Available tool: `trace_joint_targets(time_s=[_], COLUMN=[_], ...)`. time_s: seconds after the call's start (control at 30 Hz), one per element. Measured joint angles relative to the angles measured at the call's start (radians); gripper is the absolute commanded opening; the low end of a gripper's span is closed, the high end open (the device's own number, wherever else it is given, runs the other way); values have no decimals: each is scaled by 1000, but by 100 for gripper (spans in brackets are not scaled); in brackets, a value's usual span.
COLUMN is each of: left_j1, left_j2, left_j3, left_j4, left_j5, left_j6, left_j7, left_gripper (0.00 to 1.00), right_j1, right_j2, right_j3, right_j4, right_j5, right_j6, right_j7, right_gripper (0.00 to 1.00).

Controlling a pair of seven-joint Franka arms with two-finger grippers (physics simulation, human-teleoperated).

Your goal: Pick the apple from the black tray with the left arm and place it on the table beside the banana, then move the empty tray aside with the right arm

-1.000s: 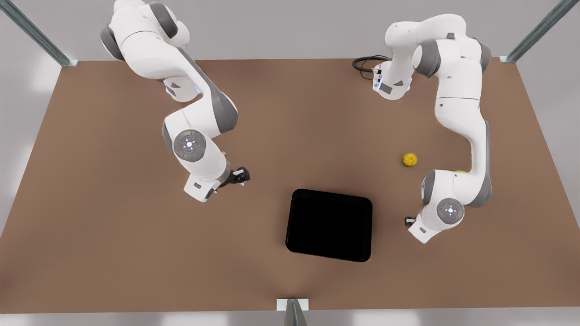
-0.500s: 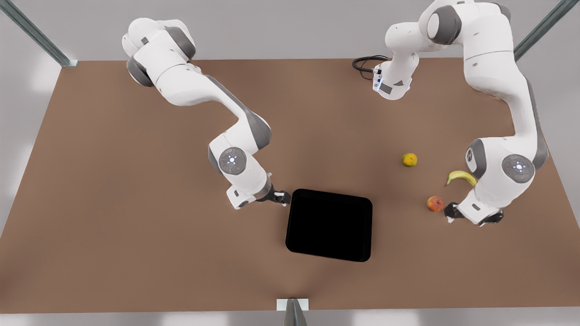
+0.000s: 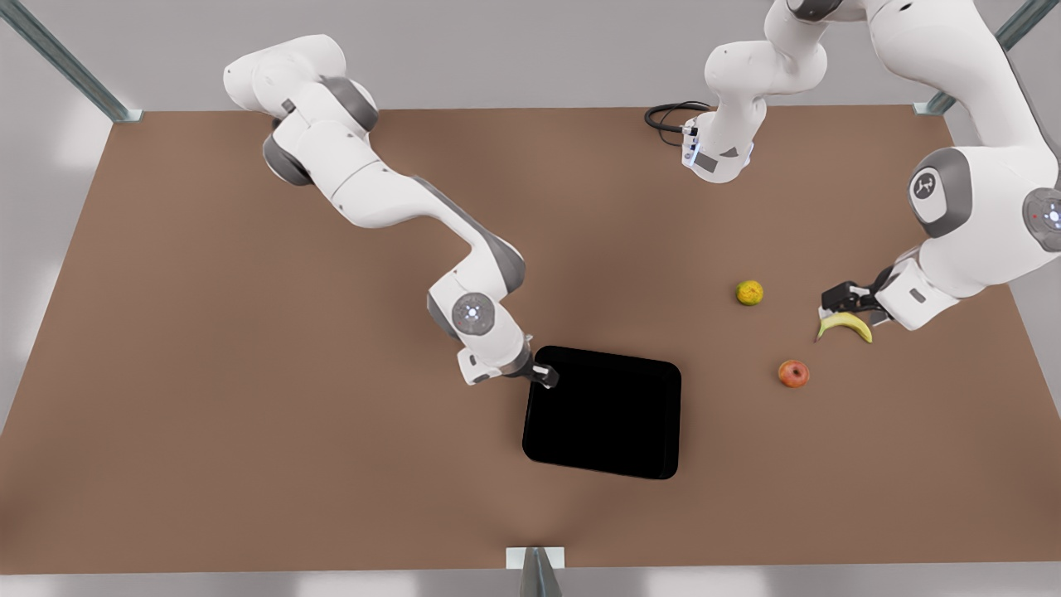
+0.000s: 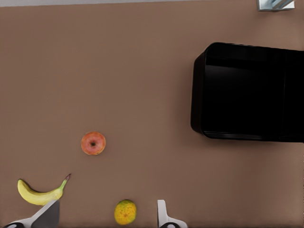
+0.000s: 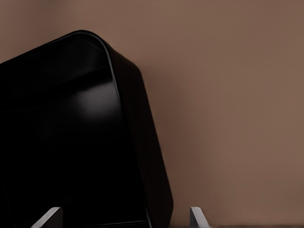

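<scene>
Overhead, metal corner posts (image 3: 70, 70) frame the table (image 3: 207, 373).

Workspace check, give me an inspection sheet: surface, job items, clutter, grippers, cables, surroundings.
Surface: table, brown, flat.
Job's things: apple on the table, apart from the banana; black tray empty.
Clutter: yellow-orange fruit.
Grippers: left gripper open, above the banana; right gripper open, straddling the tray's wall at a corner.
Cables: black cable coiled by an arm base.
Surroundings: metal corner posts.
</scene>
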Motion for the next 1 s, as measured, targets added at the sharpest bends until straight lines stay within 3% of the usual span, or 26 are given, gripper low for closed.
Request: trace_joint_targets(time_s=[0.37, 0.5, 0.6, 0.67, 1.0], left_j1=[1, 0, 0, 1, -1], left_j2=[1, 1, 1, 0, 1], left_j3=[-3, -3, -3, -5, -6], left_j4=[-8, -9, -8, -8, -8], left_j5=[-6, -6, -6, -6, -6], left_j6=[-31, -33, -34, -34, -34], left_j7=[-5, -6, -7, -7, -9], left_gripper=[100, 100, 100, 100, 100], right_j1=[-22, -16, -16, -18, -19], right_j2=[83, 112, 125, 128, 130], right_j3=[-13, -10, -10, -11, -2], right_j4=[-1, 3, 6, 6, 10], right_j5=[-7, -7, -7, -7, -4], right_j6=[61, 105, 129, 141, 162], right_j7=[-18, -32, -45, -54, -92], right_gripper=[100, 96, 85, 70, 32])
